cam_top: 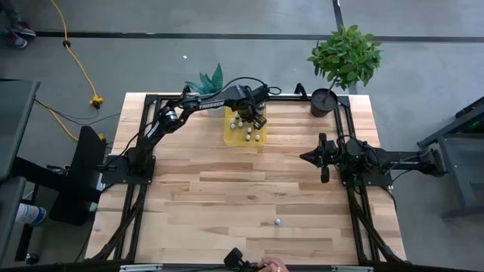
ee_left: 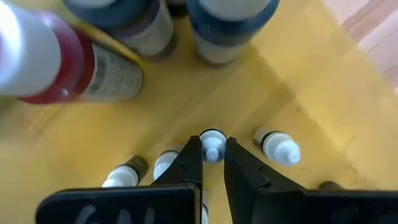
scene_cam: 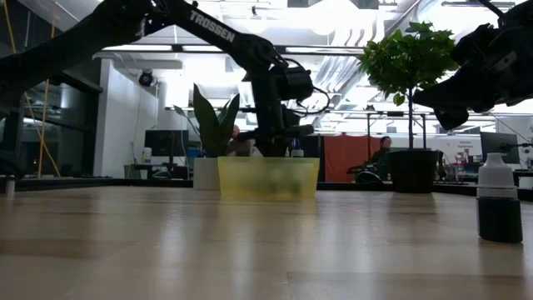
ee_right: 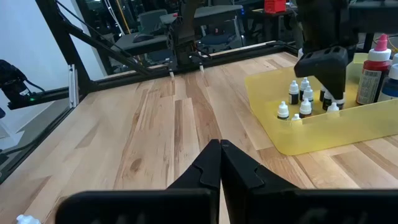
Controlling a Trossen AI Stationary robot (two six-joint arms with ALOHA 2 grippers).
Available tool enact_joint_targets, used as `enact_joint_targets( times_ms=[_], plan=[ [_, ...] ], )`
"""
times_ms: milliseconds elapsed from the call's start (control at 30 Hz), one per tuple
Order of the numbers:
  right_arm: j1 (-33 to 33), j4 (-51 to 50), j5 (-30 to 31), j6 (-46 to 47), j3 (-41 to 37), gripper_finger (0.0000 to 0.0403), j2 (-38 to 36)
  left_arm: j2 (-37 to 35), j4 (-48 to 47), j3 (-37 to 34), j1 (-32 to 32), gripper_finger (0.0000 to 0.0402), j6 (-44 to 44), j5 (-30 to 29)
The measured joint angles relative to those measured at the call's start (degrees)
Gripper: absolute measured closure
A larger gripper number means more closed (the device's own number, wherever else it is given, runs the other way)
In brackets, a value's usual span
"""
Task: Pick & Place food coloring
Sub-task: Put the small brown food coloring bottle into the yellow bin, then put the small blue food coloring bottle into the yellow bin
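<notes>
A small white-capped bottle [ee_left: 212,148] stands upright in the yellow tray [cam_top: 231,137], its long axis vertical and its nozzle pointing up toward the left wrist camera. The left tool [ee_left: 212,152] sits over it with a finger on either side of the cap, closed to a narrow gap around it; whether the pads actually touch cannot be told. More small bottles [ee_right: 297,96] stand upright just beside it in the same tray, caps up. Larger bottles stand farther along the tray, among them a red one [ee_left: 68,68] and a blue one [ee_left: 227,28].

One bottle [cam_top: 277,222] stands alone, well apart, near the desk's front edge; in the low view it is upright, dark-bodied, white cap on top.

The right tool [ee_right: 220,149] hangs above bare wood at the right side, fingers pressed together, holding nothing.

The desk [cam_top: 227,189] is pale wood planks in a black frame. A potted plant [cam_top: 344,57] stands at its far right corner, a spiky plant [cam_top: 210,79] behind the tray. Grey floor with a yellow cable [cam_top: 79,64] surrounds it.
</notes>
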Motion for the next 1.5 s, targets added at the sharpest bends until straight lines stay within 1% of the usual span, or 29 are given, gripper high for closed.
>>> enact_joint_targets(
  times_ms=[200, 433, 533, 1000, 1100, 1200, 1333, 1500],
  plan=[
    [0.0, 0.0, 0.0, 0.0, 0.0, 0.0402, 0.0, 0.0, 0.5, 0.0, 0.0, 0.0375, 0.3, 0.0],
    [0.0, 0.0, 0.0, 0.0, 0.0, 0.0402, 0.0, 0.0, 2.0, 0.0, 0.0, 0.0334, 2.1, 0.1],
    [0.0, 0.0, 0.0, 0.0, 0.0, 0.0402, 0.0, 0.0, 2.4, 0.0, 0.0, 0.0323, 2.4, 0.2],
    [0.0, 0.0, 0.0, 0.0, 0.0, 0.0402, 0.0, 0.0, 2.4, 0.0, 0.0, 0.0319, 2.4, 0.2],
    [0.0, 0.0, 0.0, 0.0, 0.0, 0.0402, 0.0, 0.0, 1.4, 1.1, 0.0, 0.0318, 2.5, 0.2],
    [0.0, 0.0, 0.0, 0.0, 0.0, 0.0402, 0.0, 0.0, 1.1, 2.6, 0.0, 0.0313, 4.5, 0.4],
    [0.0, 0.0, 0.0, 0.0, 0.0, 0.0402, 0.0, -0.1, 0.9, 5.0, 0.0, 0.0283, 7.6, 1.4],
    [0.0, 0.0, 0.0, 0.0, 0.0, 0.0402, 0.0, -0.1, -0.9, 8.9, -0.7, 0.0218, 9.0, 3.7]
  ],
)
